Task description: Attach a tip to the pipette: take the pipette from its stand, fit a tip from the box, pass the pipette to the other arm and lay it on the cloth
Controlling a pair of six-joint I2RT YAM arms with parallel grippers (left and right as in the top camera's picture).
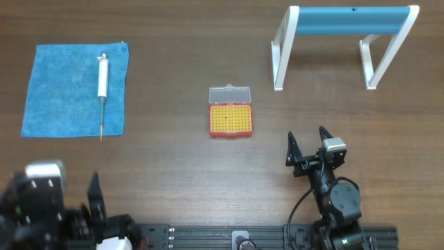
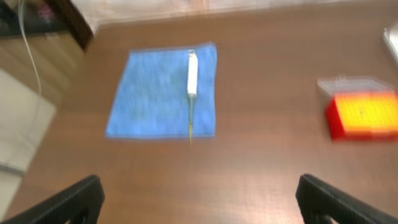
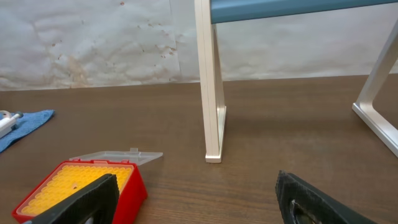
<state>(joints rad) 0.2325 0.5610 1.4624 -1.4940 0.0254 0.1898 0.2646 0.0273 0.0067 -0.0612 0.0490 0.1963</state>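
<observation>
The white pipette [image 1: 102, 80] lies lengthwise on the blue cloth [image 1: 62, 97] at the table's left, its thin tip reaching past the cloth's near edge. In the left wrist view the pipette [image 2: 192, 78] rests on the cloth [image 2: 149, 93] well ahead of my open left gripper [image 2: 199, 199], which holds nothing. The red tip box [image 1: 230, 119], lid open, filled with yellow tips, sits mid-table. My right gripper [image 1: 306, 144] stands open and empty near the table's front right, with the tip box [image 3: 74, 186] just off one finger. The white and blue stand [image 1: 347, 38] is at the back right.
The stand's white leg [image 3: 211, 93] and a second leg [image 3: 376, 99] rise ahead of the right gripper. Bare wooden table lies between cloth, box and stand. A pale wall runs behind the table's far edge.
</observation>
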